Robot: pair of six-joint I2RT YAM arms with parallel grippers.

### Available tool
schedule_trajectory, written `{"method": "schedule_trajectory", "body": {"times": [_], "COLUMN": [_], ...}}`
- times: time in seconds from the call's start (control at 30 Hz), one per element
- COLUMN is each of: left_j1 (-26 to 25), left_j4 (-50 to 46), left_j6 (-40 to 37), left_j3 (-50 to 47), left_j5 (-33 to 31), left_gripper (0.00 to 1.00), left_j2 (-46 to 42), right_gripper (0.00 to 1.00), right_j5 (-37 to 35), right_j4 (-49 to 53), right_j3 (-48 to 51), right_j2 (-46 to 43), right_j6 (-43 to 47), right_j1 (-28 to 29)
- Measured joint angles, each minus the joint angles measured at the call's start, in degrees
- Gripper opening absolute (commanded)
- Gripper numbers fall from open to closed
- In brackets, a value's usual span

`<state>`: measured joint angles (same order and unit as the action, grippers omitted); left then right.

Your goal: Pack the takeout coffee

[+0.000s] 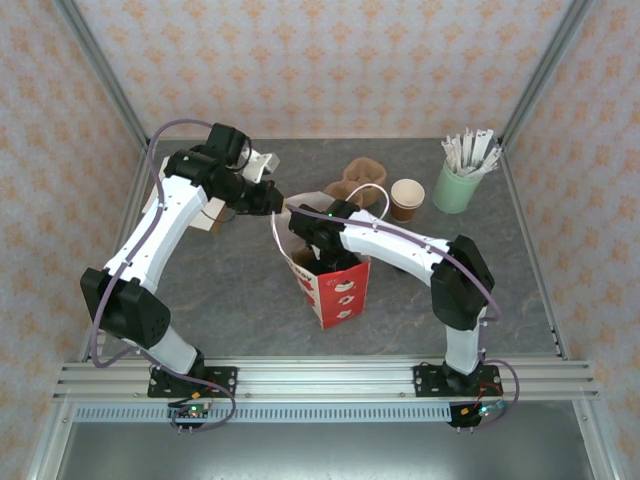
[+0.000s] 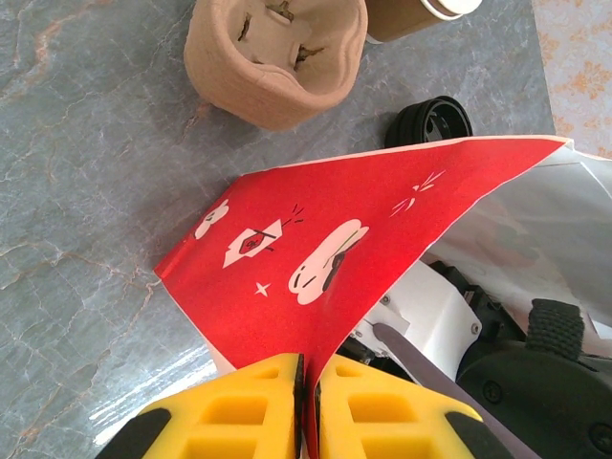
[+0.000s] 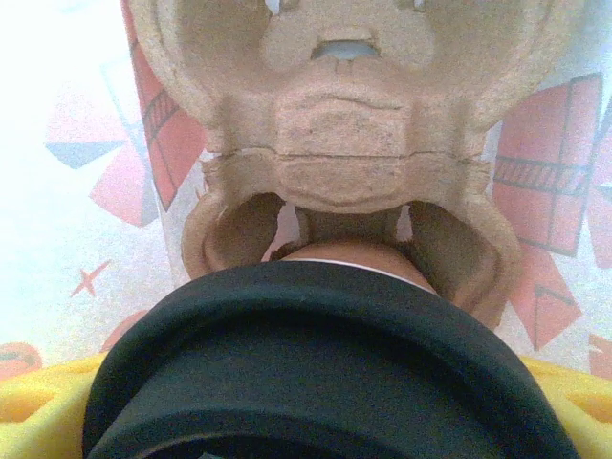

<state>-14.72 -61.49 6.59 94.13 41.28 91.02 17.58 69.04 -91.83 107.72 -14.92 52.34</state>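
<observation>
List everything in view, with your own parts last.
paper bag: one, red and white, standing open at table centre.
takeout coffee: one, brown cup with black lid, inside the bag.
pulp cup carrier: two, brown; one on the table behind the bag, a second carrier inside the bag.
open paper cup: one, brown with pale rim, right of the table carrier.
loose lid: one, black, on the table beside the bag.
stirrer cup: one, mint green, far right, holding white stirrers.
left gripper: yellow fingers, shut on the bag's edge.
right gripper: yellow fingers, closed on the coffee.
</observation>
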Motion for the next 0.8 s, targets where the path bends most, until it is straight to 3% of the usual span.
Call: {"method": "schedule_trajectory", "body": {"times": [0.8], "left_j1": [-0.6], "left_j4": [0.0], "left_j6": [0.4], "left_j3": [0.5], "left_j5": [-2.6], "left_gripper": [0.12], "left_j2": [1.3], "right_gripper": [0.87], "right_j5": [0.0], "right_j4": [-3.1], "right_j3": [1.7], "right_j2": [-1.4], "right_j6": [0.7], "right_j1": [0.0]}}
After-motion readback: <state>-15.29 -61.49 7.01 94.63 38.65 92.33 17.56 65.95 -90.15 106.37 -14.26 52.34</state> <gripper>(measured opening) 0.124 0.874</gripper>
